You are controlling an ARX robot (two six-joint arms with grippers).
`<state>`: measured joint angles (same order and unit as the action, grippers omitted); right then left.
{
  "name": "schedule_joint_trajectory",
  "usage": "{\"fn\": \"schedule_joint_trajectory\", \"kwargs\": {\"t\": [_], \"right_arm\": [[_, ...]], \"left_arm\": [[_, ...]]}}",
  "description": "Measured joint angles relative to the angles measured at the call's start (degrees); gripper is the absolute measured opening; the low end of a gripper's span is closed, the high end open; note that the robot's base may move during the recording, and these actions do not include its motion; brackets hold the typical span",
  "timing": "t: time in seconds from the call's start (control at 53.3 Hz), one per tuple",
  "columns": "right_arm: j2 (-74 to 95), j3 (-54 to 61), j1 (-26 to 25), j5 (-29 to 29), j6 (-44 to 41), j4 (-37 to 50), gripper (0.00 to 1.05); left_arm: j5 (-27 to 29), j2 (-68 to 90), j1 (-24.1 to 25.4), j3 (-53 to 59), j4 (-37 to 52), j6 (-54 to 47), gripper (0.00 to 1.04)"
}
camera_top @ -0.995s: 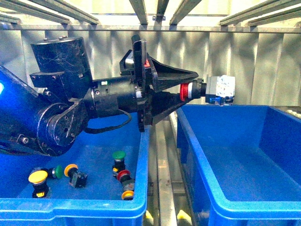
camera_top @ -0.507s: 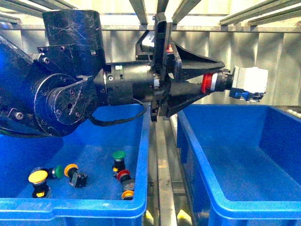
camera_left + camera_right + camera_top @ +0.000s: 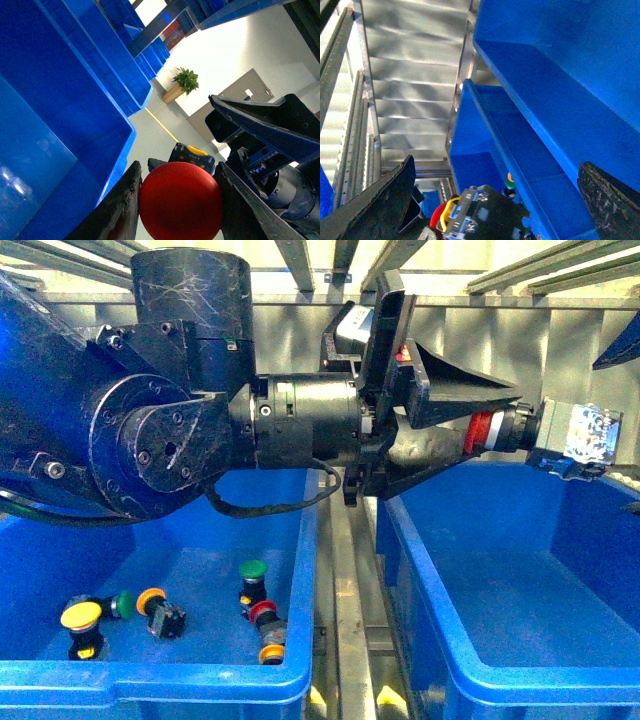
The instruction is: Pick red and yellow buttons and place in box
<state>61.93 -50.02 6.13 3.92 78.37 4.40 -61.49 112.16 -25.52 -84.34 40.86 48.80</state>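
Note:
My left gripper (image 3: 508, 424) reaches across from the left and is shut on the red button (image 3: 484, 432). The button's grey contact block (image 3: 575, 437) sticks out past the fingertips, high above the right-hand blue box (image 3: 420, 570). In the left wrist view the red button's domed cap (image 3: 180, 200) fills the gap between both fingers (image 3: 122, 205). My right gripper (image 3: 495, 200) is open wide, with nothing between its fingers; the held button's block (image 3: 480, 215) shows beyond it. More buttons lie in the left bin: yellow (image 3: 80, 617), yellow (image 3: 152, 600), red (image 3: 263, 612).
Green-capped buttons (image 3: 252, 570) lie among the others in the left blue bin (image 3: 160, 680). A metal rail (image 3: 345, 620) runs between the two bins. A corrugated metal wall (image 3: 560, 360) stands behind. Further blue bins (image 3: 135, 75) show in the left wrist view.
My left arm has swung to the right and slightly up, carrying the red button from above the box's near-left corner to further over the box.

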Motion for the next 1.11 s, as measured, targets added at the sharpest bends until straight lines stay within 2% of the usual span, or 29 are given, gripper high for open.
{"fn": "schedule_joint_trajectory", "kwargs": {"t": [0.338,0.601,0.957,1.014,1.107], "right_arm": [[1.1,-0.7,3.6,1.8,1.0,0.5,0.98],[2.0,-0.7,2.2,2.6,1.7,-0.2,0.98],[2.2,-1.7,-0.1,2.3,3.1,-3.4,0.44],[2.2,-1.9,-0.3,2.4,3.4,-3.5,0.39],[2.2,-2.1,-1.0,2.3,3.5,-3.9,0.37]], "left_arm": [[0.2,0.0,-1.8,-0.2,-2.0,-1.9,0.35],[0.5,0.0,-2.2,-1.0,-3.6,-2.9,0.35],[1.4,1.0,-3.5,-1.8,-5.1,-3.6,0.34],[1.4,1.5,-3.8,-2.4,-5.2,-4.0,0.34],[1.5,2.0,-4.4,-3.3,-6.3,-4.7,0.34]]}}
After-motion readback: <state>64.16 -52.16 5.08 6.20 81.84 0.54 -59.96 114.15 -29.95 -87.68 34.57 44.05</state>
